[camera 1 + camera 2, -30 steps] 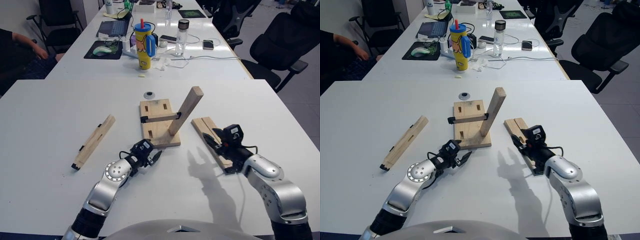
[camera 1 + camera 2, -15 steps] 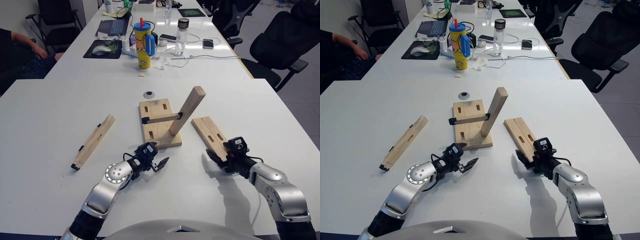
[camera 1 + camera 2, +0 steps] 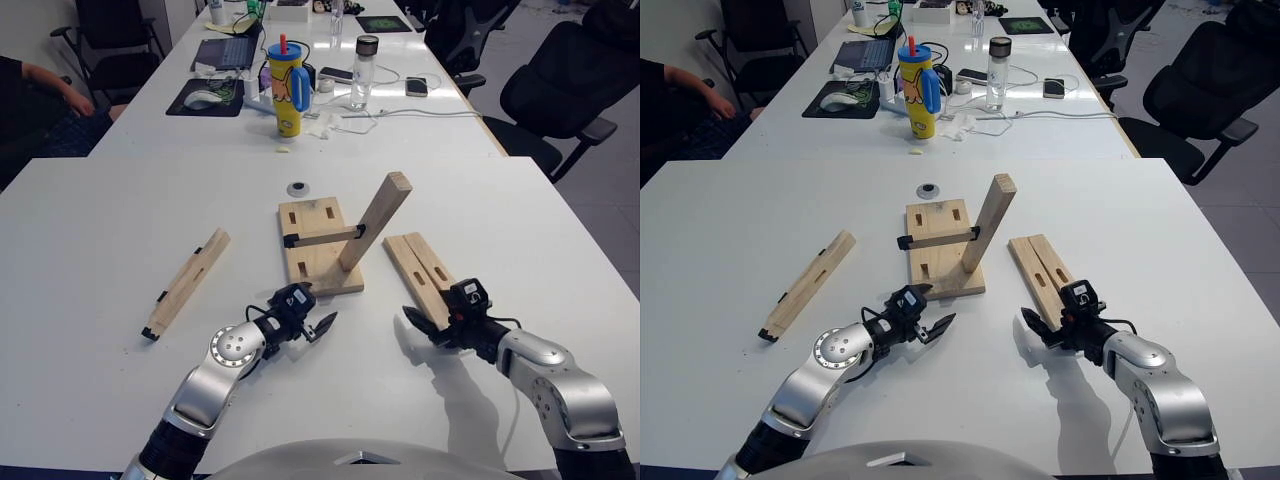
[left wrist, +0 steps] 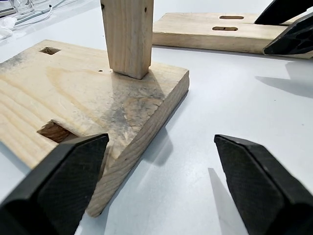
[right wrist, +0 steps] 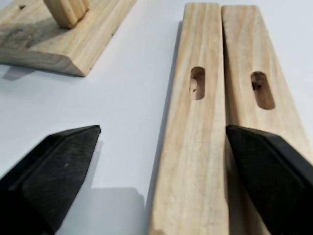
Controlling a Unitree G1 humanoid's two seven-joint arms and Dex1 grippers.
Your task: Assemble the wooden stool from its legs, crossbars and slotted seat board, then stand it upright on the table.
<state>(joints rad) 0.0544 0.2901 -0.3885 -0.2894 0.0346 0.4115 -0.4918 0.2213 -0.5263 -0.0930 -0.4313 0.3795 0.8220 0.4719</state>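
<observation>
Both claws are down low on the tabletop (image 3: 100, 220). The left claw (image 3: 322, 328) is spread wide, and the near corner of the slotted seat board (image 3: 318, 262) sits just ahead of it, between its fingers (image 4: 54, 191). The right claw (image 3: 420, 325) is wide as well. It straddles the near end of the inner slotted leg (image 3: 425, 268), with one fingertip (image 5: 266, 161) hanging over the outer leg.

The danger on the left is the standing leg (image 3: 375, 220). It is planted in the board just beyond the left claw and leans up and away to the right, and a crossbar (image 3: 320, 238) juts off its side. A squeeze or shove on that corner could slide the board and, I'd say, tip the leg out.

On the right, the two legs lie touching at the far end, slots up. Their long axis runs away from the right claw and angles toward the board. If the claw closes as it stands, it may skew one, because the seam gives a fingertip only a narrow gap.

The loose leg (image 3: 188, 280) lies flat, well off to the left claw's outer side. Its length runs away and slightly inward.
</observation>
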